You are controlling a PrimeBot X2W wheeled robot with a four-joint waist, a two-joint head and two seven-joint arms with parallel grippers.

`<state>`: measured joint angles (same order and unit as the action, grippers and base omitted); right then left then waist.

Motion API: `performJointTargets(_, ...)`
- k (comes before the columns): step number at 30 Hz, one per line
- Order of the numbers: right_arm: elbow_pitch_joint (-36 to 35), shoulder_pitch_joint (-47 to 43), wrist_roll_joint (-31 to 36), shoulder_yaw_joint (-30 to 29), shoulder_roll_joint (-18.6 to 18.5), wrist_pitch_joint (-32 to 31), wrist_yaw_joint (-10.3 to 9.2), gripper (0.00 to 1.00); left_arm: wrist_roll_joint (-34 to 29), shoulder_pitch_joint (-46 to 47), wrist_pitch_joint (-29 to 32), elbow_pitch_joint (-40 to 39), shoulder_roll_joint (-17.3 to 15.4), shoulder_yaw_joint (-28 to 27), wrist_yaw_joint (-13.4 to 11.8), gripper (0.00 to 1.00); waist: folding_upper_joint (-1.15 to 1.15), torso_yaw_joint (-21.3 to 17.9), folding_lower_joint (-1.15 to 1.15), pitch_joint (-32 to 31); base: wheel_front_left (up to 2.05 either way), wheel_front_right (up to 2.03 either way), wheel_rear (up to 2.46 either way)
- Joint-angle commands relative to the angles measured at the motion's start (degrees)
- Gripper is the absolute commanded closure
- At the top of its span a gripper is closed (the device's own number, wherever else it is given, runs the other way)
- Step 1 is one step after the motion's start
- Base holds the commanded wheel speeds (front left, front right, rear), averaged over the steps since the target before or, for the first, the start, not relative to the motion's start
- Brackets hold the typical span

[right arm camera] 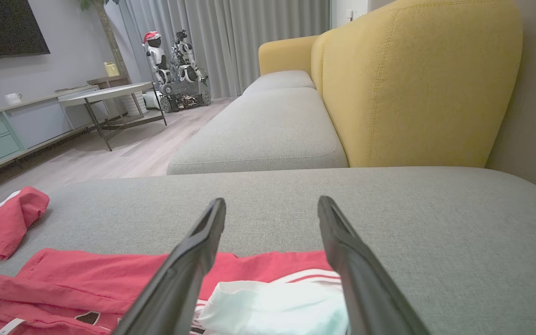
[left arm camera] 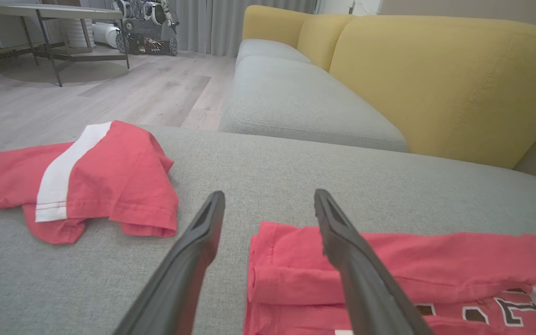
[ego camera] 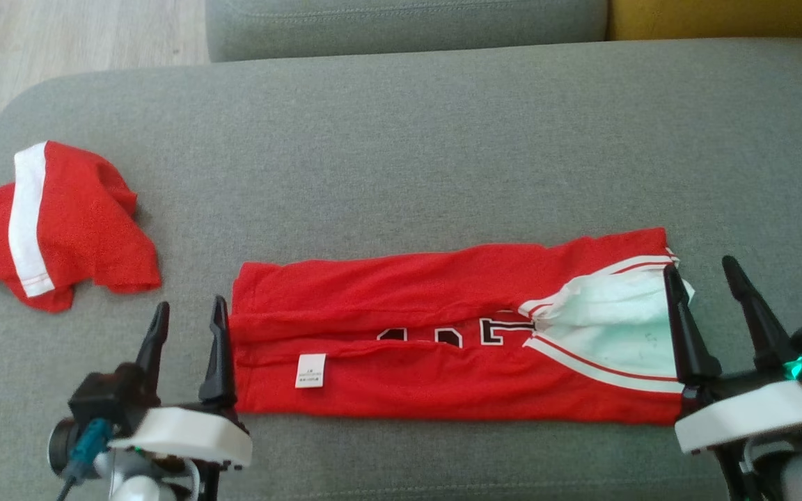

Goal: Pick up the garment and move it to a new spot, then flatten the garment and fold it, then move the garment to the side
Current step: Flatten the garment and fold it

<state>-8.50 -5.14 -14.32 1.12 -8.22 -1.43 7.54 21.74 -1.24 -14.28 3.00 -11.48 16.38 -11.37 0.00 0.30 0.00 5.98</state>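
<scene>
Your garment [ego camera: 443,334] lies on the grey cushion [ego camera: 401,139], folded lengthwise into a long red band that runs left to right in front of the robot. A small white label [ego camera: 310,370] sits on its near fold towards the left, black-and-white lettering shows along the middle seam, and a pale lining [ego camera: 610,320] with red-and-white trim opens at the right end.

Your left gripper [ego camera: 189,309] is at the band's left end with its fingers apart and nothing between them. The inner finger stands just beside the garment's left edge and the outer one is over bare cushion. Your right gripper [ego camera: 700,268] is at the opposite end, fingers also spread and holding nothing. Its inner finger crosses the pale lining in the head view, while the outer one is past the fabric's edge. Whether either fingertip actually touches the cloth you cannot tell from these angles.

A crumpled red piece [ego camera: 60,223] with a white stripe lies well apart at the cushion's left end. Beyond the cushion are a yellow backrest [right arm camera: 412,83] and a wooden floor [ego camera: 60,35].
</scene>
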Motion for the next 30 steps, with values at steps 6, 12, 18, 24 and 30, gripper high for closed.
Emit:
performJointTargets(6, -3.3, -0.6, 0.8, 0.6, 0.5, -0.5, -0.05, 0.00, -0.9, 0.5, 0.4, -2.7, -1.4, -1.0, -0.7, 0.00, 0.00, -0.1, 0.00, -0.6, 0.00, 0.00, 0.00)
performJointTargets(12, -3.4, -0.8, 0.5, 0.5, 0.9, -0.8, -0.05, 0.00, -0.7, 1.1, 0.4, -1.9, -1.6, -0.9, -0.6, 0.00, 0.00, 0.0, 0.00, -0.4, 0.00, 0.00, 0.00)
performJointTargets(18, -3.0, -0.7, 0.2, 0.2, 1.0, -0.8, -0.05, 0.00, -0.8, 1.6, 0.2, -2.0, -1.6, -0.9, -0.9, 0.00, 0.00, 0.2, 0.00, -0.2, 0.00, 0.00, 0.00)
performJointTargets(24, -1.7, 0.4, 0.1, -1.1, 0.8, -1.0, -0.05, 0.00, -1.1, 3.0, 0.0, -2.2, -1.6, -0.7, -0.8, 0.00, 0.00, 1.1, 0.00, 1.1, 0.00, 0.00, 0.00)
performJointTargets(30, 3.3, 2.8, -0.2, -4.2, 0.0, -0.9, -0.05, 0.00, -1.3, 5.4, -0.1, -2.0, -1.1, -0.1, -0.3, 0.00, 0.00, 2.3, 0.00, 3.1, 0.00, 0.00, 0.00)
